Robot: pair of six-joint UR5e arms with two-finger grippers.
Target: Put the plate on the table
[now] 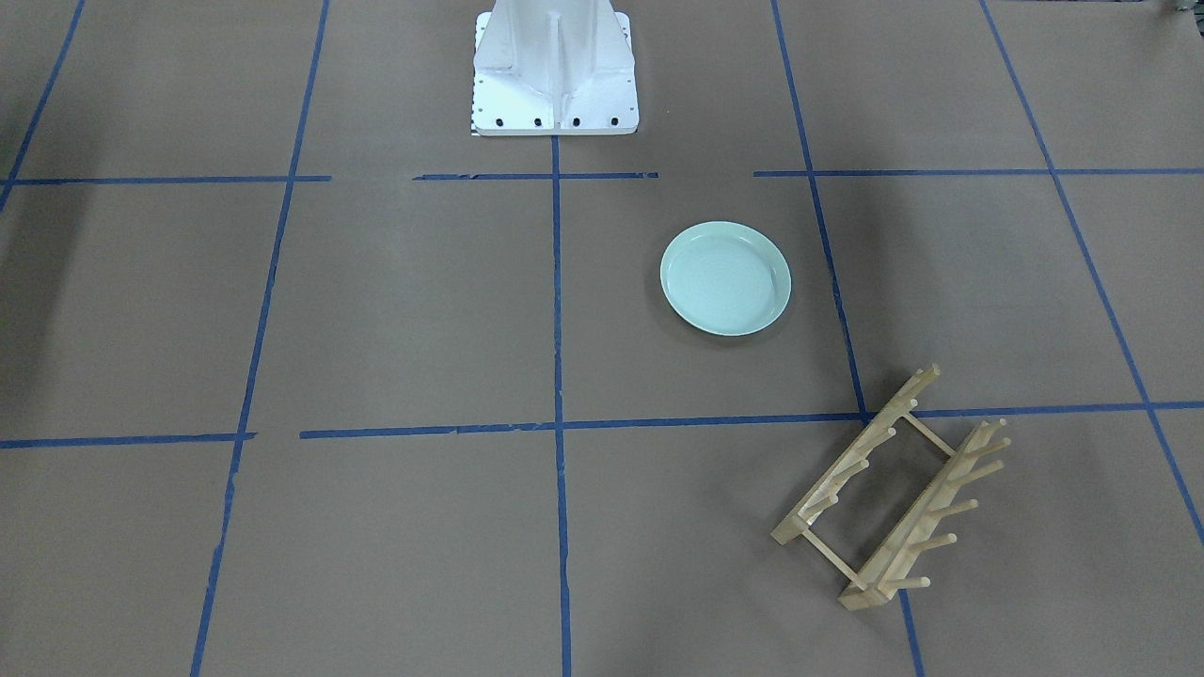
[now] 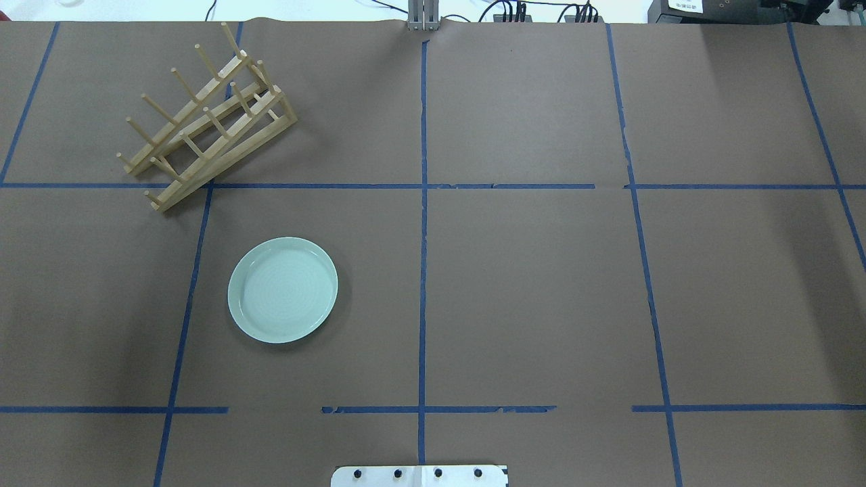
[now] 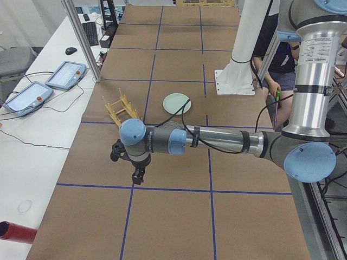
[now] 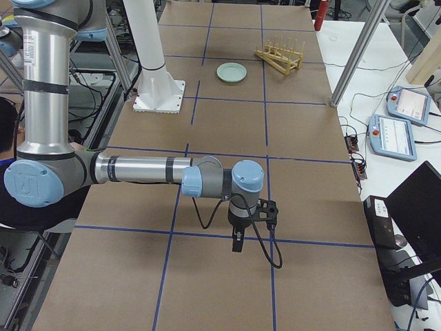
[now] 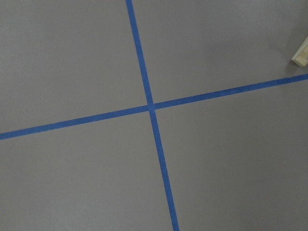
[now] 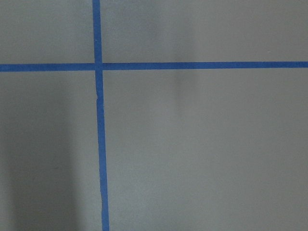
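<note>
Shows plate [image 2: 283, 289] flat on table [image 2: 528, 291], off rack [image 2: 203, 122], well apart from left gripper [image 3: 139, 176] and right gripper [image 4: 238, 243]. Looks done. Cannot tell either as spread or pressed together.

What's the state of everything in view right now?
plate: flat and right side up on the table, empty, nothing gripping it.
peg rack: upright, empty, apart from the plate.
left pincer: points down over bare table, away from the plate; open or shut cannot be told.
right pincer: points down over bare table, away from the plate; open or shut cannot be told.
</note>
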